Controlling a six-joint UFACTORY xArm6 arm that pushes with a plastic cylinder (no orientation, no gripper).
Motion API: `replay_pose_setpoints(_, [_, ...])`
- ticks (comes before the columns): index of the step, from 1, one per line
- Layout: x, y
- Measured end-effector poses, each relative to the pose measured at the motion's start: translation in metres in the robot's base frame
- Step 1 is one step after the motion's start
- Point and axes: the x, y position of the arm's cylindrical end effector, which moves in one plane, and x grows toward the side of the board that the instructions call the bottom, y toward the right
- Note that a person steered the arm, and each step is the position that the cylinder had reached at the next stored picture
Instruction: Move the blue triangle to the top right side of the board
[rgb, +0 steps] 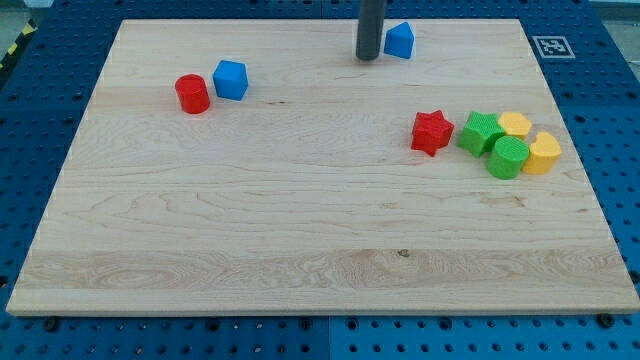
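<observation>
The blue triangle (400, 40) lies near the view's top edge of the wooden board (300, 230), right of centre. My tip (368, 57) comes down from the view's top and stands just left of the blue triangle, a small gap between them.
A blue cube (230, 79) and a red cylinder (192, 94) sit together at the upper left. At the right, a red star (432, 132) lies beside a cluster of a green star (481, 132), a green cylinder (507, 157) and two yellow blocks (515, 124) (544, 152).
</observation>
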Motion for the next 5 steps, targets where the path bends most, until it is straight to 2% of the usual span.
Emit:
replay_pose_setpoints(1, [-0.018, 0.021])
replay_pose_setpoints(3, [-0.019, 0.086])
replay_pose_setpoints(4, [-0.014, 0.08])
replay_pose_setpoints(5, [0.009, 0.076])
